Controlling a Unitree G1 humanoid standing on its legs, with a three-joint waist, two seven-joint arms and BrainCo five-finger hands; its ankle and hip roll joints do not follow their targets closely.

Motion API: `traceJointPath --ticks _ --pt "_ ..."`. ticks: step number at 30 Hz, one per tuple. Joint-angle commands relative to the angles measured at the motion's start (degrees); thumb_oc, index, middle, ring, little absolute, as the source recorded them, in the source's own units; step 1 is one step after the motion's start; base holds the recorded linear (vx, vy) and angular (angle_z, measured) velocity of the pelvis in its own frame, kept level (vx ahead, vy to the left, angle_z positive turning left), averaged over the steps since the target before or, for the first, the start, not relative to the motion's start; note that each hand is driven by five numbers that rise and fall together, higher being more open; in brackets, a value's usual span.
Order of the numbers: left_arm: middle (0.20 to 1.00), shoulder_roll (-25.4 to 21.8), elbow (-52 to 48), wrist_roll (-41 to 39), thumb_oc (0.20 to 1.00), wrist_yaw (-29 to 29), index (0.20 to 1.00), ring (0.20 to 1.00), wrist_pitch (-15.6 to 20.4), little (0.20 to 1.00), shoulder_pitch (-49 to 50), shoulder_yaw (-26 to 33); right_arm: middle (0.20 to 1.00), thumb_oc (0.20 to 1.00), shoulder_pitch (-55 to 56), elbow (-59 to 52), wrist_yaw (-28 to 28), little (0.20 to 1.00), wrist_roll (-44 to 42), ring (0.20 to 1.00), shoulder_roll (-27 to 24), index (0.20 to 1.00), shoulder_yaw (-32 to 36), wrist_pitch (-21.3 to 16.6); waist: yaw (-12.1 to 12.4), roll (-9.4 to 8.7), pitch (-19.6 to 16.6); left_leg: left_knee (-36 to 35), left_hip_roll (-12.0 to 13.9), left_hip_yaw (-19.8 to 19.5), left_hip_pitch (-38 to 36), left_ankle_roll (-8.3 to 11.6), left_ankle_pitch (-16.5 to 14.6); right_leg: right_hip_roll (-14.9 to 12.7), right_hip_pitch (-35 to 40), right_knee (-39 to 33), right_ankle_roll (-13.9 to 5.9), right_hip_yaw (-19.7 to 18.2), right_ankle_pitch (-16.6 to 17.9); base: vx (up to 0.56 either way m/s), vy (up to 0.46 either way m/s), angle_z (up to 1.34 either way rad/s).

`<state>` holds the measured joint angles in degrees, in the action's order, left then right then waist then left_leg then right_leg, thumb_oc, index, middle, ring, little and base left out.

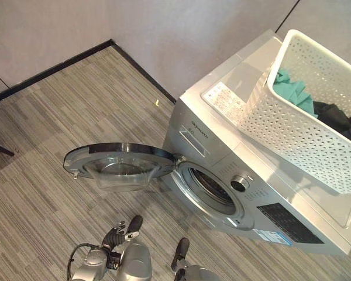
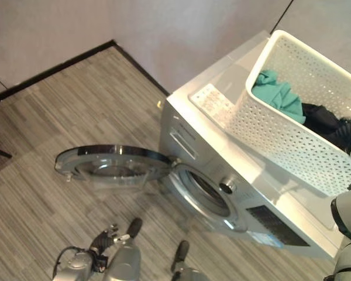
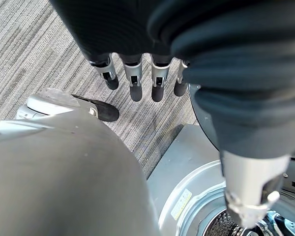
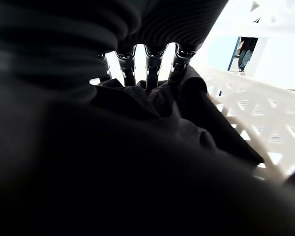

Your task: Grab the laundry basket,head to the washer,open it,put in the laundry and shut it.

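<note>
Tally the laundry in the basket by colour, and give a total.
Teal garment: 1
Black garment: 1
Total: 2 visible in the white basket on the washer; anything beneath them is hidden.

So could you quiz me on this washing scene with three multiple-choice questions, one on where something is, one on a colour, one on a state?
1. Where is the white laundry basket?
A. on the floor
B. on top of the washer
C. inside the drum

2. What colours are the clothes in the basket?
A. teal and black
B. red and white
C. yellow only

3. How does the washer door stand?
A. shut
B. taken off
C. swung wide open

Answers: 1 B, the basket rests on the washer's flat top. 2 A, a teal garment lies beside a black garment. 3 C, the door hangs out on its hinge, showing the drum opening.
</note>
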<state>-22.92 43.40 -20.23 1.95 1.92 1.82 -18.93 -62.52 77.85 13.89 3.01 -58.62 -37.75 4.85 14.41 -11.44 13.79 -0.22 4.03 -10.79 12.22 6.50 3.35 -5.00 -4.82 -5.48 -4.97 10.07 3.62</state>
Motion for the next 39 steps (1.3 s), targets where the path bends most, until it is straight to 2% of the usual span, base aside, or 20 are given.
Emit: traceJointPath --ticks 1,6,10,17,23,26,30,32,34,36,39 --pt "1.0 0.9 -1.1 0.1 1.0 1.4 1.0 1.0 0.4 1.0 -0.9 -3.9 0.2 0.2 2.1 -0.6 0.2 0.2 -1.2 0.2 0.5 0.2 -4.5 0.9 0.1 2.51 1.3 -3.2 2.4 -1.7 -0.6 -1.79 0.8 -3.7 1.5 5.5 -3.36 1.4 -3.9 0.0 0.0 0.0" --pt "1.0 1.4 -0.1 -0.2 1.0 0.4 1.0 1.0 0.7 1.0 -1.8 -3.4 0.2 0.2 -0.6 -3.0 -4.2 0.2 -6.8 0.2 3.1 0.2 -1.7 -0.4 -0.7 2.3 0.3 -3.3 2.9 -1.1 -2.3 -1.91 0.2 -3.5 2.5 5.2 -3.33 0.9 -4.1 0.0 0.001 -0.01" --pt "1.0 1.3 0.4 -0.1 1.0 0.3 1.0 1.0 1.0 1.0 -1.6 -2.7 0.2 0.2 -1.1 -5.4 -5.4 0.2 -9.0 0.2 3.4 0.2 -0.5 -1.0 -1.1 2.06 -0.6 -3.4 3.2 -0.7 -3.5 -1.91 -0.4 -3.5 3.3 5.1 -3.3 0.7 -4.3 0.0 0.0 -0.07" --pt "1.0 1.6 2.7 1.4 1.0 0.2 1.0 1.0 1.5 1.0 -1.2 -1.9 0.2 0.2 -2.0 -7.1 -10.4 0.2 -13.9 0.2 2.4 0.2 6.1 -2.7 -2.2 1.87 -3.1 -2.8 3.1 -0.4 -5.7 -2.01 -1.9 -3.6 5.2 5.8 -3.23 0.4 -5.3 0.01 0.003 0.0" --pt "1.0 2.1 5.3 2.8 1.0 -1.3 1.0 1.0 2.1 1.0 -1.6 -1.0 0.2 0.2 -7.8 -11.9 -20.3 0.2 -21.7 0.2 0.0 0.2 12.8 -5.8 -3.4 2.08 -6.4 -2.9 3.0 0.1 -8.5 -2.04 -3.3 -4.0 7.8 5.2 -3.38 0.3 -5.5 0.04 0.026 -0.01" --pt "1.0 2.7 5.4 3.4 1.0 -2.3 1.0 1.0 2.4 1.0 -1.1 -0.9 0.2 0.2 -9.8 -22.6 -27.4 0.2 -20.9 0.2 -1.7 0.2 15.4 -8.2 -4.4 2.58 -8.4 -3.0 3.0 0.7 -9.9 -2.18 -3.9 -4.4 8.7 4.8 -3.48 -0.2 -5.5 0.03 0.04 -0.09" --pt "1.0 2.7 4.8 3.6 1.0 -3.0 1.0 1.0 2.6 1.0 -1.2 -0.9 0.2 0.2 -10.1 -28.9 -32.2 0.2 -19.5 0.2 -3.4 0.2 18.4 -9.1 -4.8 2.93 -9.5 -3.0 2.7 0.7 -10.7 -2.29 -4.5 -4.8 9.4 4.9 -3.61 -0.3 -5.7 0.02 0.023 -0.06" --pt "1.0 2.2 3.3 4.3 1.0 -3.4 1.0 1.0 3.0 1.0 -1.3 -1.2 0.2 0.2 -11.1 -33.5 -37.0 0.2 -15.2 0.2 -5.3 0.2 19.6 -9.2 -5.2 3.27 -10.3 -3.1 2.6 0.6 -11.3 -2.39 -4.8 -5.0 9.8 4.9 -3.65 -0.5 -5.8 0.01 0.029 0.01" --pt "1.0 2.0 2.7 4.3 1.0 -3.6 1.0 1.0 3.1 1.0 -1.4 -1.0 0.2 0.2 -11.2 -35.2 -38.3 0.2 -12.7 0.2 -5.9 0.2 19.8 -8.7 -5.3 3.35 -10.5 -3.1 2.5 0.6 -11.4 -2.47 -4.8 -5.1 9.8 4.9 -3.72 -0.5 -5.8 0.0 0.0 0.0" --pt "1.0 1.1 0.6 4.4 1.0 -4.4 1.0 1.0 3.8 1.0 -1.9 -1.3 0.2 0.2 -12.3 -37.3 -41.9 0.2 -11.1 0.2 -6.8 0.2 21.1 -8.9 -5.3 3.53 -10.6 -2.8 2.1 0.6 -11.5 -2.68 -4.6 -5.4 9.7 5.1 -3.72 -0.8 -5.2 0.0 0.0 0.0" --pt "1.0 0.5 -1.1 4.6 1.0 -4.7 1.0 1.0 4.1 1.0 -2.3 -1.4 0.2 0.2 -13.5 -37.7 -42.8 0.2 -11.1 0.2 -6.8 0.2 20.7 -9.1 -5.4 3.58 -10.8 -2.9 2.2 0.7 -11.9 -2.72 -5.2 -5.4 9.9 5.1 -3.76 -1.0 -5.6 -0.02 0.026 -0.03"
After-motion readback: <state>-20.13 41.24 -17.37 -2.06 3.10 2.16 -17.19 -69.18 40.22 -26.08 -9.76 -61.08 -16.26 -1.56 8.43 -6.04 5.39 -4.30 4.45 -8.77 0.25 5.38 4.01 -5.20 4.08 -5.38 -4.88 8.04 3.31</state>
